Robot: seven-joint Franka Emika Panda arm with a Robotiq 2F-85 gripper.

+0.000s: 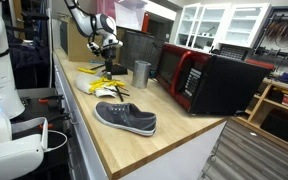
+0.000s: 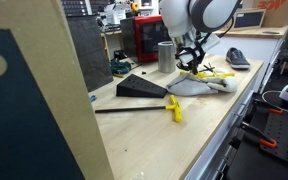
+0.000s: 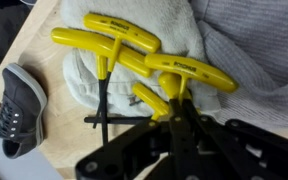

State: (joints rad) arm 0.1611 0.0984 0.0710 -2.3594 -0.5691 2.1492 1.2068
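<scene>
The wooden tabletop (image 1: pixel 184 130) carries a red and black microwave (image 1: pixel 209 80) along its back edge. A white towel (image 3: pixel 174 30) lies toward the far end, close to the front edge. A grey shoe (image 1: pixel 126 118) sits by that same front edge, just a short gap from the towel. A black wedge (image 2: pixel 139 88) and a metal cup (image 1: pixel 141 73) stand nearby. The pincer (image 3: pixel 174 118) hangs over the towel, its jaws drawn together on the shaft of a yellow T-handle key (image 3: pixel 189 72), which rests on the towel beside several other keys (image 3: pixel 104 45).
</scene>
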